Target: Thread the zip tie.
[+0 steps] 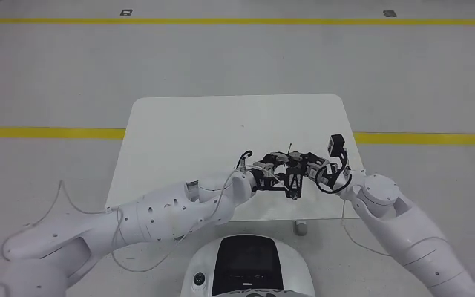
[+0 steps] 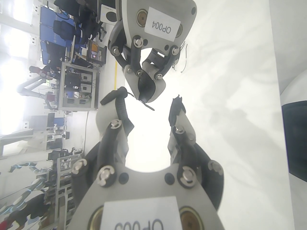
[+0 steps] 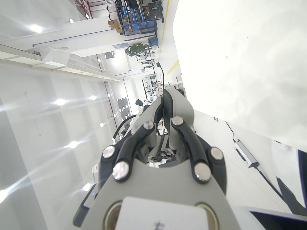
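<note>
1. White table [image 1: 185, 126] at centre.
2. Yellow stripe [image 1: 223, 21] at 12 o'clock; second stripe [image 1: 59, 133] from 9 to 3 o'clock (behind the table).
3. Dark floor plate [image 1: 126, 12] at 11 o'clock, twin plate [image 1: 390, 13] at 1.
4. Grey power adapter [image 3: 245, 154], cabled, on the floor.

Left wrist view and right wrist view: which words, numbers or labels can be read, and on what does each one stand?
"OP004": upper white sticker on the grey plate of the right tool, which is shut on the thin black zip tie.
"OP00", last digit cut at the edge: lower white sticker on the open left tool.
Cropped white sticker in the right wrist view: unreadable.
Blue room signs behind: too small.
</note>
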